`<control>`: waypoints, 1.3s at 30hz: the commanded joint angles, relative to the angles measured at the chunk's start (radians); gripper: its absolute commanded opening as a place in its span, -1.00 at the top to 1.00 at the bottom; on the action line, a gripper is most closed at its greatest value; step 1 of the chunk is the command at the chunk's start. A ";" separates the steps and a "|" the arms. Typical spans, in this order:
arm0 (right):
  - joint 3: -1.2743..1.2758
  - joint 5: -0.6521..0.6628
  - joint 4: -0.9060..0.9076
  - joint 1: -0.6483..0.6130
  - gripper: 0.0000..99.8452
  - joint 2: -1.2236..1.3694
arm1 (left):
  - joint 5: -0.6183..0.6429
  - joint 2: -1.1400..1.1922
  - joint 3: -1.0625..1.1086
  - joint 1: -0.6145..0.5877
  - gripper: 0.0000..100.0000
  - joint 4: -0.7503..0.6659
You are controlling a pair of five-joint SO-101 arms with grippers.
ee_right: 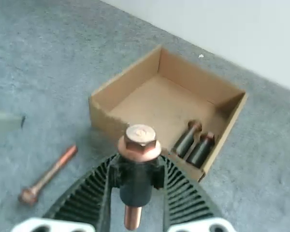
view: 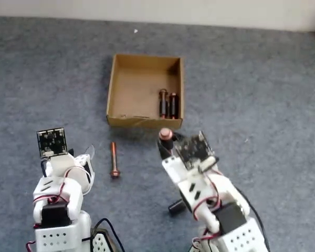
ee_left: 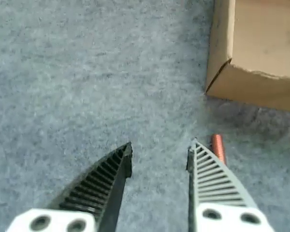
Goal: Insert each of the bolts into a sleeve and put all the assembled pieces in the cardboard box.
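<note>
My right gripper is shut on an assembled piece, a copper bolt pushed through a black sleeve, held upright just in front of the cardboard box; the high view has this piece near the box's front wall. Two assembled pieces lie side by side in the box's right front corner. A loose copper bolt lies on the carpet in front of the box. My left gripper is open over bare carpet, the bolt's tip just past one finger. A black sleeve lies beside the right arm.
Grey carpet covers the whole floor. The cardboard box's corner stands ahead of the left gripper. A pale wall runs behind the box. Open carpet lies to the left and right of the box.
</note>
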 commanded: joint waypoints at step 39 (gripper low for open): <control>-1.058 -0.397 0.174 0.153 0.82 1.369 | -0.002 -0.005 0.021 -0.079 0.59 -0.043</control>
